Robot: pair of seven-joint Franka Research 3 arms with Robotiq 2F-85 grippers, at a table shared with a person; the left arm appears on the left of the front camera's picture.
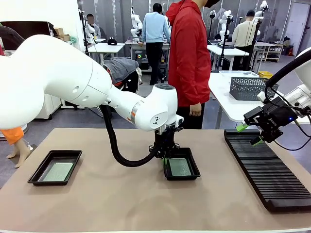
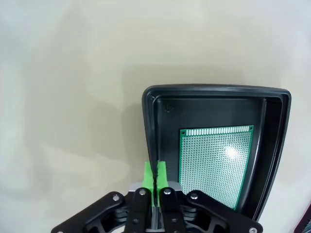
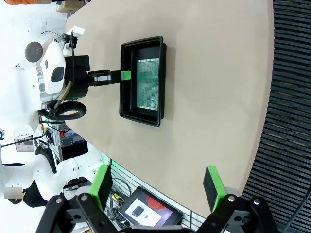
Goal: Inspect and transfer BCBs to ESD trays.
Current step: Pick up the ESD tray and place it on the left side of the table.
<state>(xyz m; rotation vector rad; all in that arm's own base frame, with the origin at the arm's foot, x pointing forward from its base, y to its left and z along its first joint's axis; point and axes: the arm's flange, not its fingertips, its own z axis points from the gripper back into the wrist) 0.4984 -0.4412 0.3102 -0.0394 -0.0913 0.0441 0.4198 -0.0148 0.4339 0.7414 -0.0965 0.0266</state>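
Observation:
Two black ESD trays lie on the tan table. The middle tray (image 1: 193, 171) (image 2: 218, 90) (image 3: 143, 42) holds a green speckled BCB (image 1: 181, 167) (image 2: 216, 162) (image 3: 148, 82) flat on its floor. My left gripper (image 1: 164, 159) (image 2: 155, 172) (image 3: 124, 75) points straight down at this tray's left side, its green pads pressed together on the rim. The other tray (image 1: 36, 177), at the left, holds a second BCB (image 1: 58, 171). My right gripper (image 1: 250, 134) (image 3: 158, 177) hovers open and holding nothing above the far end of the rack.
A long black ribbed rack (image 1: 272, 170) (image 3: 291, 97) runs along the table's right side. A person in a red jacket (image 1: 189, 53) stands at the far edge. A grey wire-mesh basket (image 1: 250, 88) sits on the white table behind.

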